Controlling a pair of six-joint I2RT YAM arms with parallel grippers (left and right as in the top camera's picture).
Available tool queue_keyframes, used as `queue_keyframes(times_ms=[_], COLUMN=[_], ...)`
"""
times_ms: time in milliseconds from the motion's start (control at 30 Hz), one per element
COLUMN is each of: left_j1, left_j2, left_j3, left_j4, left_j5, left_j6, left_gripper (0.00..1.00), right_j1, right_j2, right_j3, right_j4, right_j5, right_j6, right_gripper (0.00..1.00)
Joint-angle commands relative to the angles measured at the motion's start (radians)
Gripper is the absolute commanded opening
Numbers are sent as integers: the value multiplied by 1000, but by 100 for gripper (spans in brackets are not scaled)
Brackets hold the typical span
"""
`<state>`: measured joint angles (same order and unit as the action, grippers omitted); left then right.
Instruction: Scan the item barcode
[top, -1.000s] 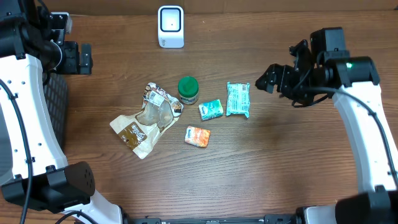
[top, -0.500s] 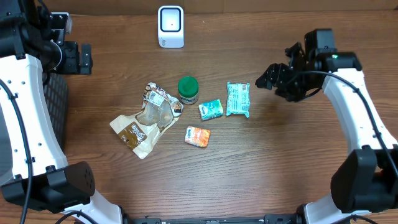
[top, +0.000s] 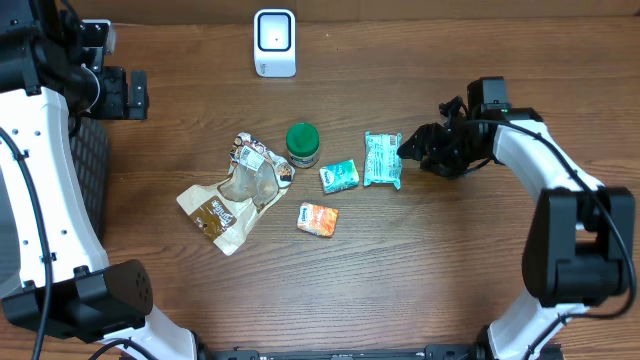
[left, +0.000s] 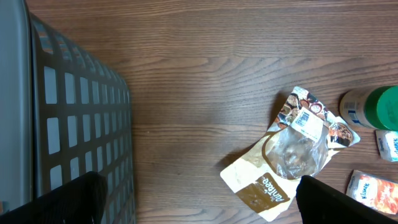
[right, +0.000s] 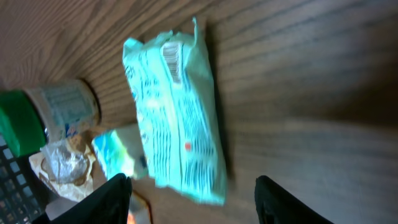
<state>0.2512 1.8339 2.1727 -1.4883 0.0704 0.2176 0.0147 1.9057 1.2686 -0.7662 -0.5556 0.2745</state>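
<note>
Right gripper (top: 408, 148) hangs low just beside mint-green plastic packet (top: 382, 159), on side away from white box-shaped scanner (top: 274, 42). Jaws apart; packet's near end sits between them per wrist cam. Nothing held, contact not confirmed. Packet lies flat on brown wooden table (top: 450, 260), well apart from scanner, to its front-right. Barcode-like strip (right: 173, 59) faces up at packet's far end. Left gripper (left: 202, 205) spread wide, empty, far left of scanner by dark mesh basket (left: 81, 124). Assessment: early stage. Pick not yet made; grasp, lift, carry to scanner, presenting code all outstanding.
</note>
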Motion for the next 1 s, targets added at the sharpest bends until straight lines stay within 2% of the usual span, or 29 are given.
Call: queue_keyframes(times_ms=[0,200,400,500,733,867,967], left_j1=[4,4,4,4,4,4,4], left_j2=[5,5,5,5,5,5,5], left_j3=[0,0,0,0,0,0,0], left_j4=[4,4,4,4,4,4,4], left_j5=[7,7,7,7,7,7,7], left_j6=[22,22,22,22,22,22,22], left_gripper=[99,99,100,99,100,99,99], right_j1=[3,7,45,73,93,92,92], right_j2=[70,163,205,217,259,258,256], right_j3=[-6,-6,-6,-7,-16,-15,-2], right_j4=[41,93,103,100,137,145,122], right_j5=[-73,-166,-157,-105,-47,-47,-48], right_j6=[-16,-74,-73,-22,100,101,100], right_gripper=[61,60,60,58,26,4,4])
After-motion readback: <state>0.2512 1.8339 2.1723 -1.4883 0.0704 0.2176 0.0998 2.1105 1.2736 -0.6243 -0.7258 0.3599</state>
